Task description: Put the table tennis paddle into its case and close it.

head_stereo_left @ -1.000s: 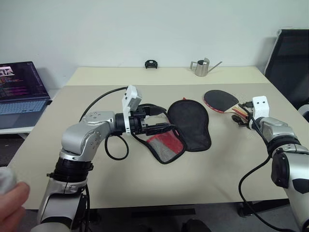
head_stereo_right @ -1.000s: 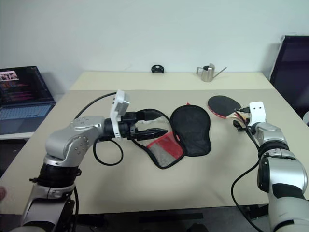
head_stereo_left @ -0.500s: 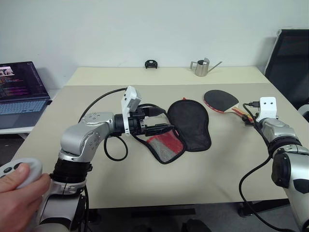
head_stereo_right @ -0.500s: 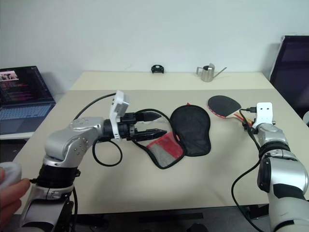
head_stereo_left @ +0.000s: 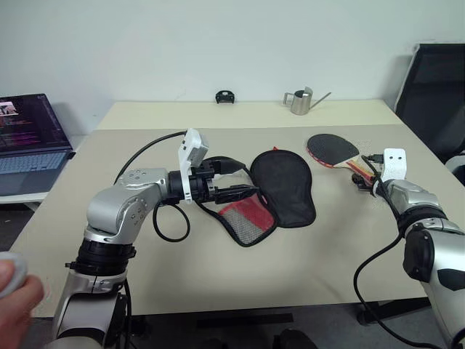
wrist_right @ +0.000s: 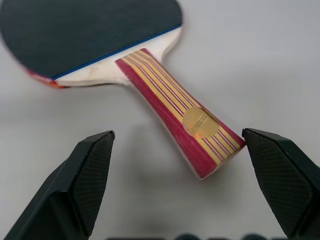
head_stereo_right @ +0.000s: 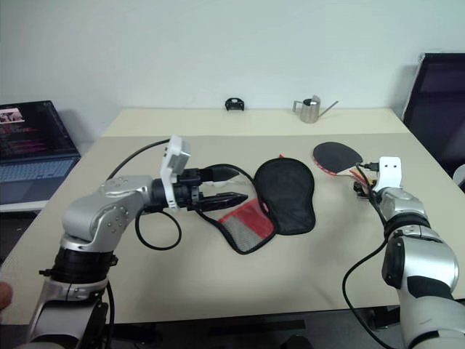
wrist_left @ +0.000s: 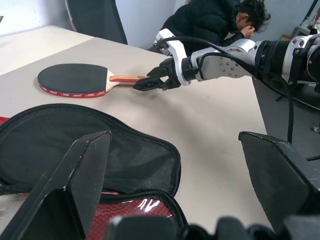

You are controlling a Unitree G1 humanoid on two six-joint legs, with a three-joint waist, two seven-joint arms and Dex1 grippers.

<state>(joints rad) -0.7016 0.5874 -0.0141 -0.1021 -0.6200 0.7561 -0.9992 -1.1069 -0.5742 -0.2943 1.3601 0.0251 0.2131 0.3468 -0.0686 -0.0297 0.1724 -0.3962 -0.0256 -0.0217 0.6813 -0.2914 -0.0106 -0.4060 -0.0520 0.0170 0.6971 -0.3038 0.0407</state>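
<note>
The table tennis paddle [wrist_right: 125, 65] lay flat on the table [head_stereo_left: 218, 269], right of the case [head_stereo_left: 280, 190]; the right gripper [wrist_right: 175, 195] stood wide open — its handle end between the fingers, ungripped; the left gripper [wrist_left: 180, 200] gaped empty above the unzipped case.

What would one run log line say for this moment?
stage: reaching for paddle | right hand: open, straddling paddle handle, not gripping | left hand: open, over open case | paddle: flat on table

The left pincer [head_stereo_left: 243, 190] reaches level across the body, fingers spread; the right pincer [wrist_right: 175, 185] extends forward, fingers wide.
</note>
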